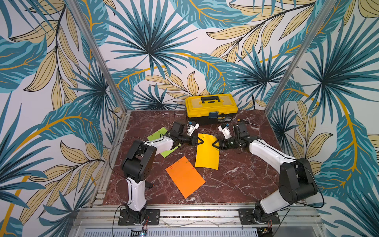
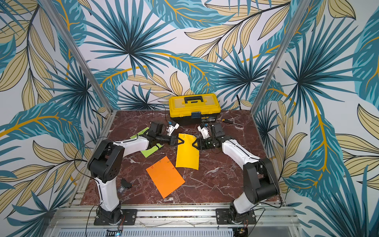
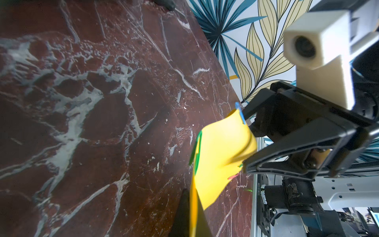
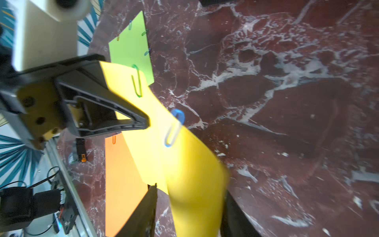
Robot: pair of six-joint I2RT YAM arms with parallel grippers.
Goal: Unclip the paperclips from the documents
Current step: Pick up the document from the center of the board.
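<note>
The yellow document (image 1: 206,153) (image 2: 187,153) curves up off the marble table between both arms. My left gripper (image 1: 202,141) (image 3: 192,197) is shut on its left edge, the paper pinched thin between the fingers. My right gripper (image 1: 214,143) (image 4: 191,190) stands open at the opposite edge, with the sheet (image 4: 184,164) passing between its spread fingers. A blue paperclip (image 4: 174,127) and a green paperclip (image 4: 137,82) sit on the sheet's far edge. The orange document (image 1: 184,176) and the lime green document (image 1: 158,133) lie flat, with small clips on their edges.
A yellow-and-black toolbox (image 1: 211,107) stands at the back of the table, a screwdriver (image 1: 244,121) to its right. A small black object (image 2: 126,183) lies near the left arm's base. Aluminium rails border the table (image 1: 235,184).
</note>
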